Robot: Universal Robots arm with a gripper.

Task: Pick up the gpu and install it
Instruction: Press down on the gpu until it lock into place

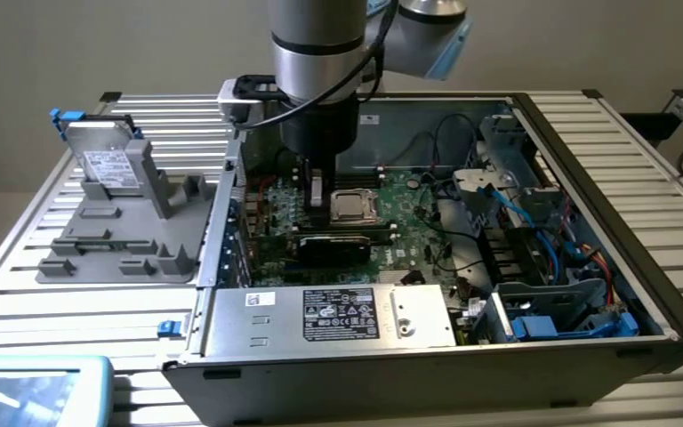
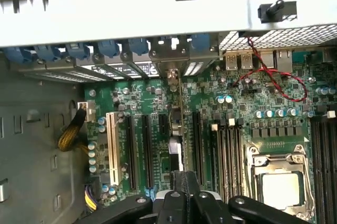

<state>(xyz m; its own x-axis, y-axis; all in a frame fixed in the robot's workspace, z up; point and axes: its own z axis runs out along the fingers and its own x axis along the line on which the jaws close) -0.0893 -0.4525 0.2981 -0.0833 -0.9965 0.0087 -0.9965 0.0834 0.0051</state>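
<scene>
We see the arm reaching down into the open computer case (image 1: 579,294) on the slatted worktop (image 1: 33,285), its hand (image 2: 185,195) clenched on the gpu (image 2: 176,129), which stands on edge over the motherboard (image 2: 231,113) among the black expansion slots (image 2: 138,150), its silver bracket (image 2: 171,69) up against the case's rear wall. In the exterior view the hand (image 1: 316,191) sits just beside the CPU socket (image 1: 351,206), while the silver hard drive (image 1: 107,165) rests in a grey holder (image 1: 116,240) outside the case, toward the exterior view's left.

Matt green motherboard (image 2: 237,129), bare metal case (image 1: 437,374), glossy metal arm (image 1: 317,44).
</scene>
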